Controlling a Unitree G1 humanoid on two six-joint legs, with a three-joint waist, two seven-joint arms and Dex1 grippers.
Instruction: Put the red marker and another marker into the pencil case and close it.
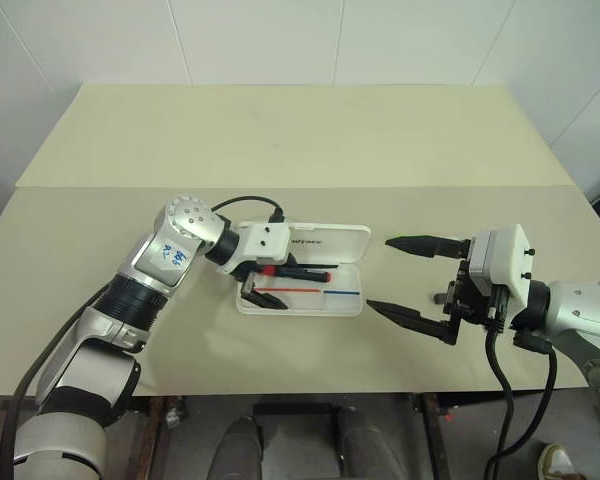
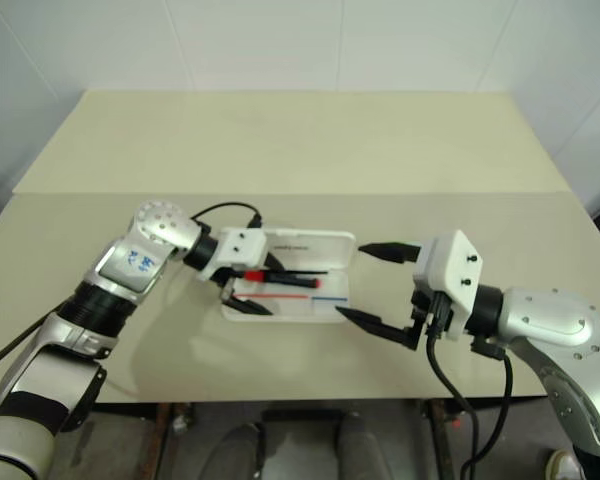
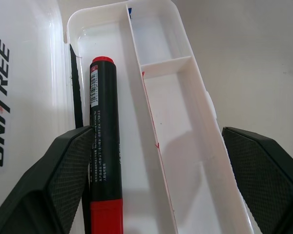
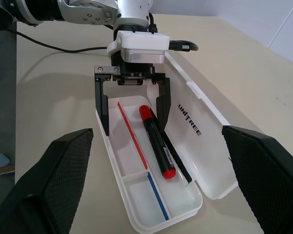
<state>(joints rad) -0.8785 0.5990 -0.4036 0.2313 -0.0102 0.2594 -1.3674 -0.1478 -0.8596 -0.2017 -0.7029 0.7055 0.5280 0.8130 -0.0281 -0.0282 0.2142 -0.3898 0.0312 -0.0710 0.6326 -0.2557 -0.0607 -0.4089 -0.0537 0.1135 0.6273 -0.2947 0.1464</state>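
At lower right of the head view, the right gripper (image 1: 413, 279) hangs wide open and empty beside the pencil case (image 1: 302, 300). At centre, the left gripper (image 4: 133, 108) stands spread above the open tray, the red marker (image 4: 156, 141) lying loose inside, its long axis along the case. No green-capped marker is visible on the table (image 1: 280, 140) beyond.

arms (image 1: 145, 270): silver, black joints | cables: black | fingers (image 1: 420, 243): black, textured pads

Red marker (image 4: 156, 141) inside pencil case (image 4: 136, 207)
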